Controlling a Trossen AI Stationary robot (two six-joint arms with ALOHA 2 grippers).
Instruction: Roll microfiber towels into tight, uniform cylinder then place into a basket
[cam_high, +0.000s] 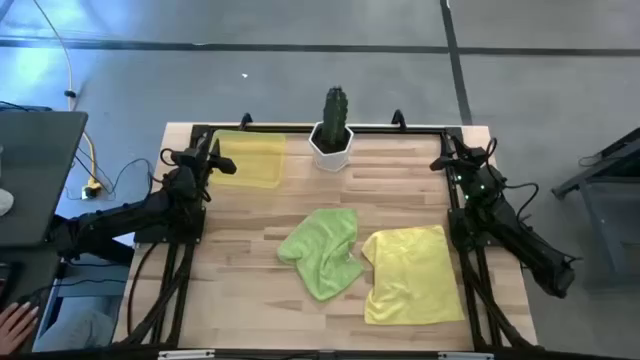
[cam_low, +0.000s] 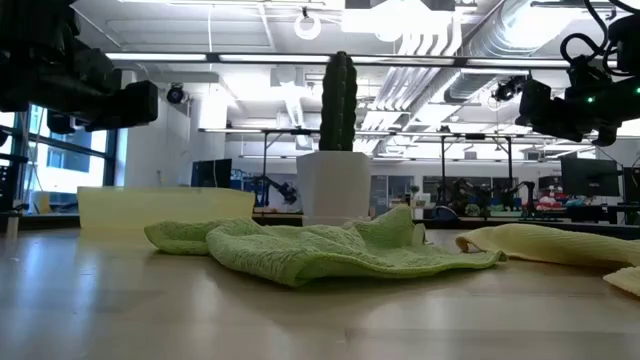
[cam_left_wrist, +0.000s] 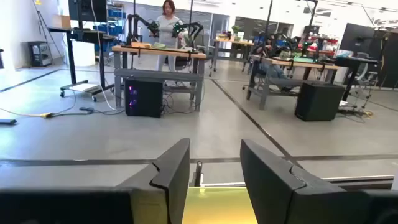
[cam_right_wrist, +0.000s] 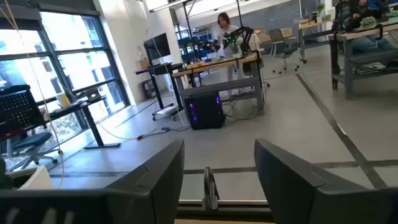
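A lime green towel lies crumpled on the wooden table near its middle, and shows in the low view too. Beside it toward the right lies a pale yellow towel, spread nearly flat. The translucent yellow basket stands at the far left corner. My left gripper hovers open at the table's left edge next to the basket, whose rim shows between its fingers. My right gripper waits open at the far right edge, its fingers holding nothing.
A white hexagonal pot with a green cactus stands at the middle of the far edge, between the basket and my right arm. A black frame runs along the table's far edge and sides. A person's hand shows beyond the table's left side.
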